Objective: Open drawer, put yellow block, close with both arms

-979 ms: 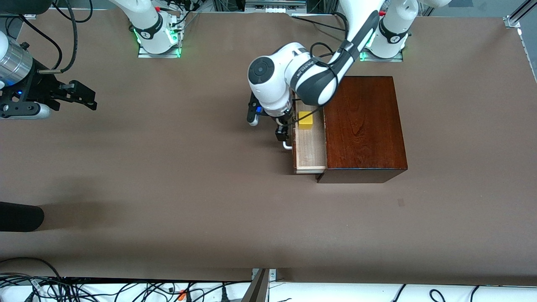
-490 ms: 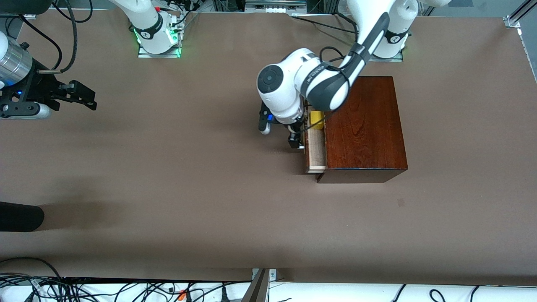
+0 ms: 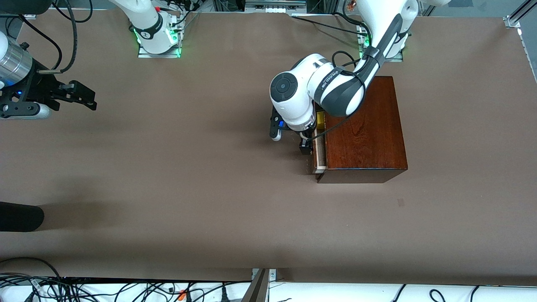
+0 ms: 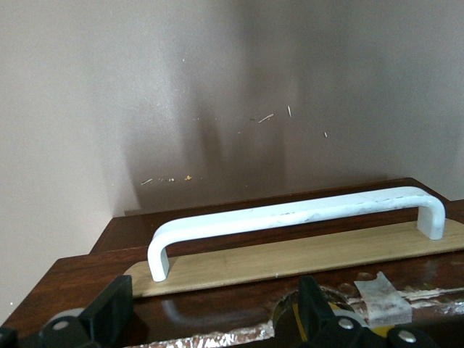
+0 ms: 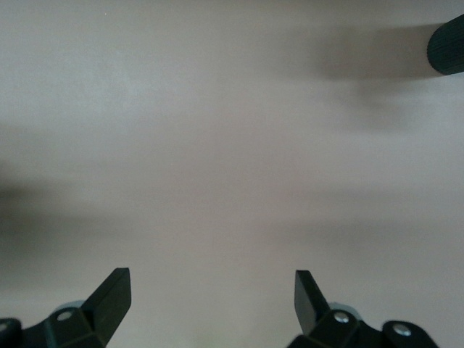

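The dark mahogany box (image 3: 365, 126) stands toward the left arm's end of the table. The drawer (image 3: 320, 153) sticks out by only a narrow pale strip. A sliver of the yellow block (image 3: 320, 121) shows in it, under the left arm's wrist. My left gripper (image 3: 306, 147) is open and empty at the drawer front, its fingers (image 4: 109, 315) spread along the dark front (image 4: 217, 312) beside the white bar handle (image 4: 290, 217). My right gripper (image 3: 79, 97) waits open and empty (image 5: 210, 297) above bare table at the right arm's end.
A black rounded object (image 3: 19, 216) lies at the table's edge at the right arm's end, nearer the front camera; it also shows in the right wrist view (image 5: 446, 47). Loose cables (image 3: 105, 289) run along the front edge. Brown table (image 3: 188, 167) spreads between the arms.
The left gripper has moved toward the box with the drawer front against it. The drawer has slid from well open to almost shut, and the yellow block went in with it. The right arm stayed still.
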